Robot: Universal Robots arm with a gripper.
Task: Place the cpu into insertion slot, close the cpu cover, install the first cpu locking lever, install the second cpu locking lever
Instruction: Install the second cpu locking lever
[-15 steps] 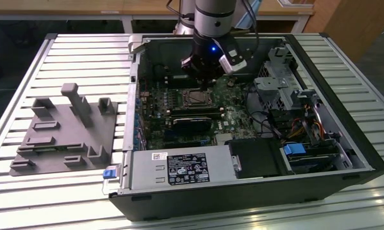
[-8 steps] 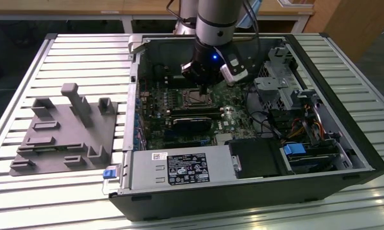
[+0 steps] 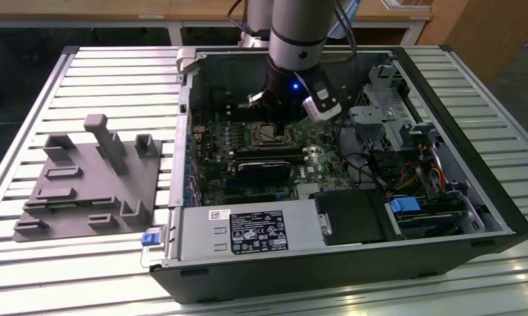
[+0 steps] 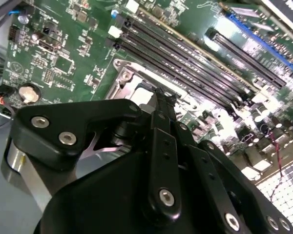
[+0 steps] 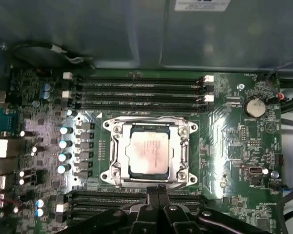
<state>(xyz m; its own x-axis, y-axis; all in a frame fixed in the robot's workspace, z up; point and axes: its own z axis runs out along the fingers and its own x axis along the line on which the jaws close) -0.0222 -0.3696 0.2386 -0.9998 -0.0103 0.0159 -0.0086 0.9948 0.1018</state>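
End effector, black fingers pressed together and empty, hovers just beside the square black insertion slot: small silver-grey square cpu looks seated, thin silvery windowed cpu cover looks down over it, lever state unclear.

Arm upright, tool pointed downward

The grey arm comes straight down from above in the exterior view, with a blue light glowing on its black wrist. In both wrist views the tool shows black linkages converging to a narrow tip, its fingers pressed together with no gap visible.
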